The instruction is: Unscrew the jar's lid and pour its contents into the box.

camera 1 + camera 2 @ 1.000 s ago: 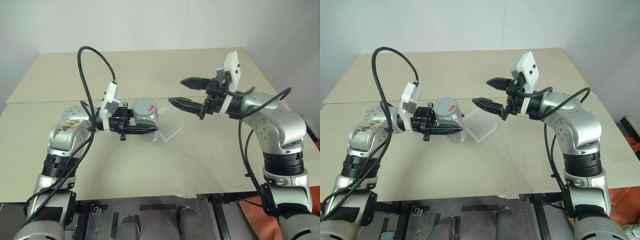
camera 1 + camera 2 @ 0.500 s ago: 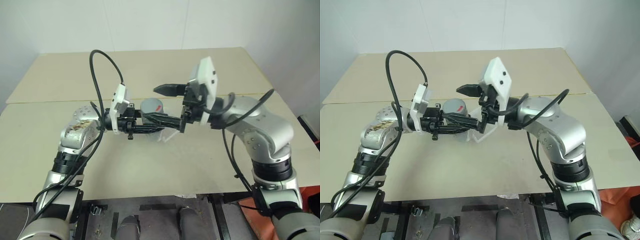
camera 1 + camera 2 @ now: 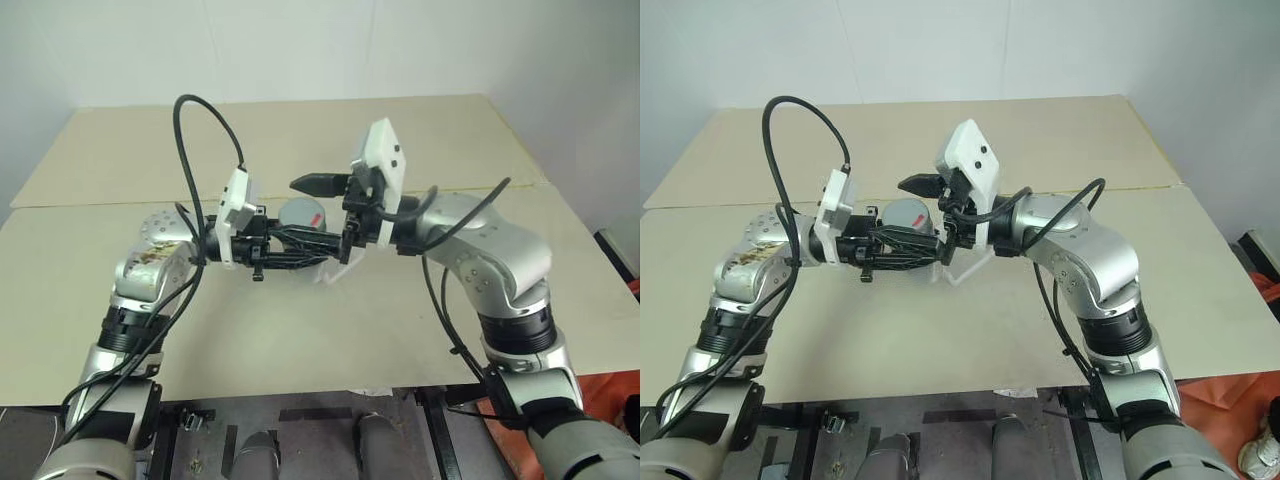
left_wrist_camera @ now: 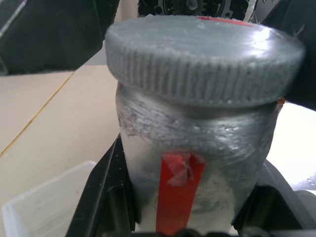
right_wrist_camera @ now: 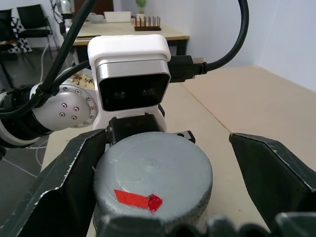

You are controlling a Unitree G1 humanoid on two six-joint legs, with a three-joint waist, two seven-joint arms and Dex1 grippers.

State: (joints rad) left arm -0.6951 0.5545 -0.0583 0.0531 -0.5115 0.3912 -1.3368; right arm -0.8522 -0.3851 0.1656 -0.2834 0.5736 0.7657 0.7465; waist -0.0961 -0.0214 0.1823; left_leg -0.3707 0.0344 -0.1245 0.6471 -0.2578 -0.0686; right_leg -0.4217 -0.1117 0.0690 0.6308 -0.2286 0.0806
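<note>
Both arms bend in & meet mid-frame, above the desk (image 3: pixel 420 330). Left hand (image 3: pixel 300 255) points level toward the right side, shut tight on the jar (image 4: pixel 197 163), held upright w/ red mark facing its cam. Lid (image 5: pixel 154 170) is on. Right hand (image 3: pixel 325 212) points level toward the left, fingers (image 5: pixel 74 177) wide open, one each side of lid, not touching. Box (image 4: pixel 47 205) sits on desk just below jar, frame center.

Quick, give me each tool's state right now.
Left tool: shut on the jar, lid still on.
Right tool: open, fingers either side of the lid, not yet gripping.
</note>
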